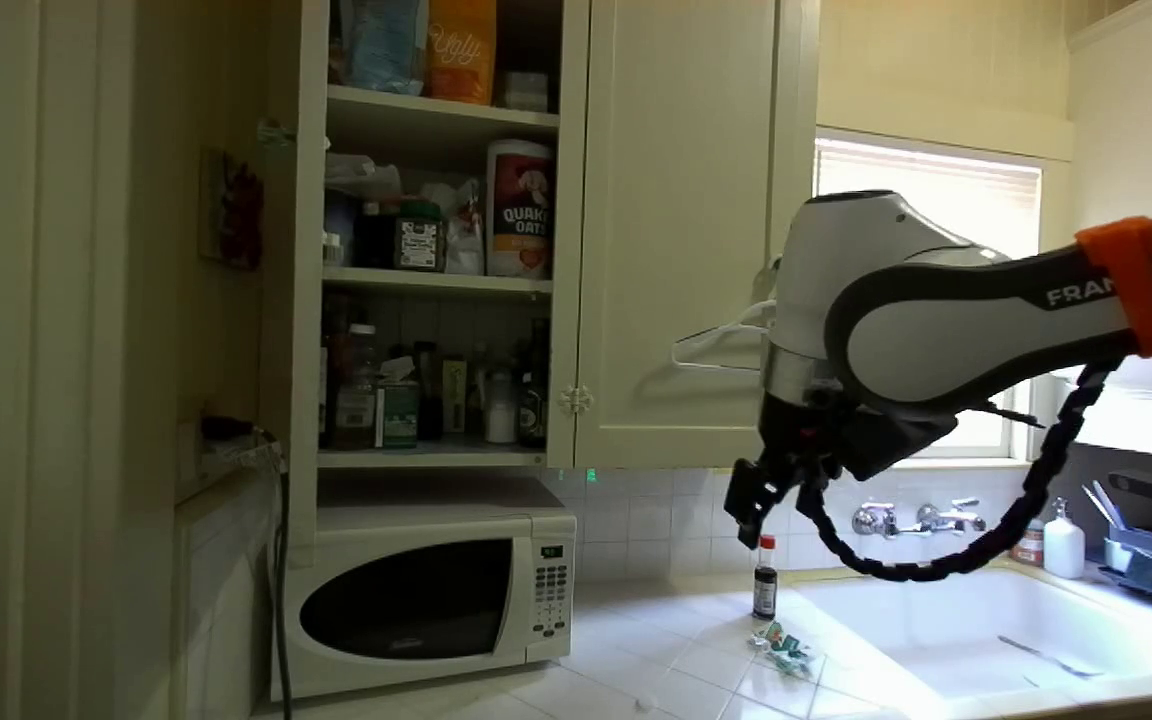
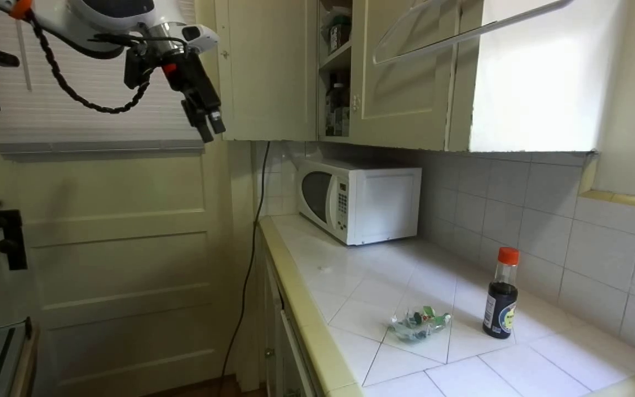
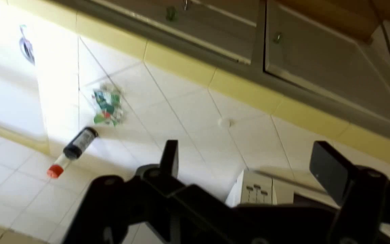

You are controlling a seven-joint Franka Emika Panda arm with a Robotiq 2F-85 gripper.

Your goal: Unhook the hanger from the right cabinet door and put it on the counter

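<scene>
The pale, thin hanger (image 1: 716,335) hangs against the cream right cabinet door (image 1: 681,200). My arm hides its right part and hook in that exterior view. In an exterior view the hanger's long bottom bar (image 2: 461,37) slants across the top, in front of the door (image 2: 405,94); its hook is out of frame. My gripper (image 1: 748,510) points downward, lower than the hanger and apart from it. It also shows in an exterior view (image 2: 213,130). In the wrist view my gripper (image 3: 247,145) is open and empty above the pale counter (image 3: 188,112); the hanger is out of view there.
A red-capped dark bottle (image 2: 500,298) and a crumpled clear-green wrapper (image 2: 418,325) stand and lie on the counter (image 2: 367,298). A white microwave (image 1: 416,600) stands below the open jar shelves (image 1: 436,283). A sink (image 1: 936,620) is at the right.
</scene>
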